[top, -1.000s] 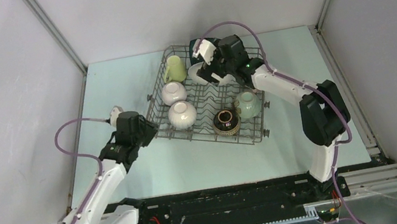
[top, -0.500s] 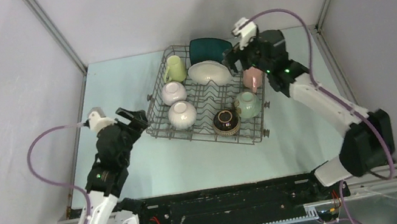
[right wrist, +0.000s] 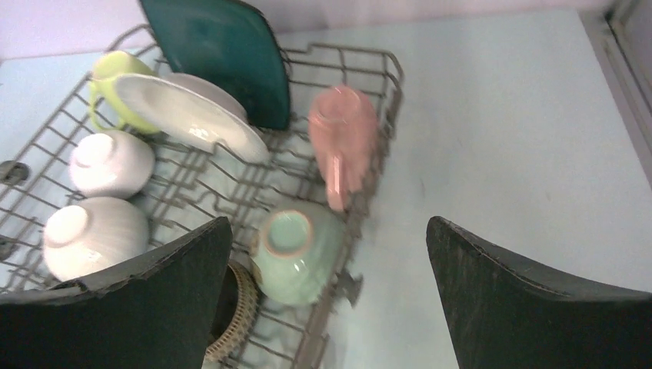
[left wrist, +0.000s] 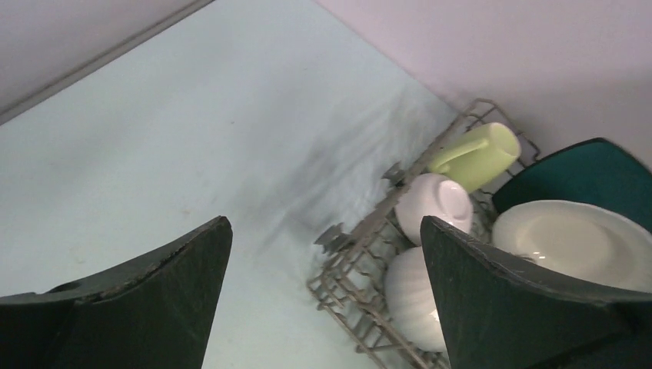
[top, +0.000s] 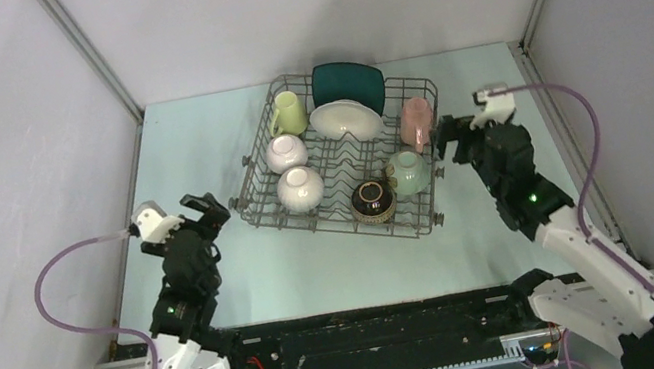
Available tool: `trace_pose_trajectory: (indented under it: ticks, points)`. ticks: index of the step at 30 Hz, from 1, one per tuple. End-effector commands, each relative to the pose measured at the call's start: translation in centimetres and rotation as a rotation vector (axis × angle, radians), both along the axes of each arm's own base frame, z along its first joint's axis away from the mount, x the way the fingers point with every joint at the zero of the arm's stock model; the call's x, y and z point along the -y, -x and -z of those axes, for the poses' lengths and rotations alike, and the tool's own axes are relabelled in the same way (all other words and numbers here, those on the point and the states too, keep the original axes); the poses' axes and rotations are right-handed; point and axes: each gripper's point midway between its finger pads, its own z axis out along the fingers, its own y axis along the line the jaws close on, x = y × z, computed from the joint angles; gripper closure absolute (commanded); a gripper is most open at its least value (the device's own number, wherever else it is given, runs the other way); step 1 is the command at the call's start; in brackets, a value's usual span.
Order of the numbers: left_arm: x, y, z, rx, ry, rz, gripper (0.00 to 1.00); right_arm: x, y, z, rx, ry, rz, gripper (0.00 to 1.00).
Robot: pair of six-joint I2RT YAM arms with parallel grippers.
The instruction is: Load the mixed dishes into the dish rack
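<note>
Top view: the dish rack [top: 342, 223] sits a bit skewed on the pale table [top: 195, 147] and all the dishes are in it. Teal square plate [top: 348, 85] stands upright at the rack's far edge, and the white round plate [top: 345, 119] leans just in front of it. Yellow-green mug [top: 288, 112] lies in the rack's far left corner. The far white bowl [top: 287, 152] and near white bowl [top: 300, 189] sit upside down along the rack's left side. Dark brown bowl [top: 372, 200] and pale green bowl [top: 408, 172] are side by side at the rack's near edge, with the pink cup [top: 415, 121] against the rack's right side. Left gripper [top: 204, 209] hangs just off the rack's left side, right gripper [top: 449, 137] just off its right side, neither touching it.

Left wrist view: jaws spread wide with nothing between them. Past them you get bare table and the rack's left corner, with the mug, both white bowls and both plates.

Right wrist view: jaws wide apart here too, and empty. The pink cup is tipped over by the rack's right rail, and the pale green bowl has its bottom facing the camera
</note>
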Motion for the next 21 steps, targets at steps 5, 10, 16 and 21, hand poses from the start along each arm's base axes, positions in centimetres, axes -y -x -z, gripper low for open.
trace_pose_trajectory:
  ticks: [5, 10, 16, 21]
  points:
    - [-1.0, 0.1, 0.9, 0.17, -0.209, 0.012, 0.0, 6.4, 4.1, 4.7, -0.011, -0.11, 0.322, 0.01]
    - [-3.4, 1.0, 3.2, 0.166, -0.284, -0.111, 0.0, 8.7, 4.9, 7.6, -0.036, -0.104, 0.455, 0.01]
    - [-5.4, 0.7, 3.6, 0.155, -0.427, -0.202, 0.0, 9.9, 3.3, 8.4, -0.016, -0.012, 0.501, 0.0]
    - [-6.8, -1.0, 6.4, 0.084, -0.38, -0.197, 0.0, 13.4, 2.9, 9.9, -0.03, 0.019, 0.593, 0.01]
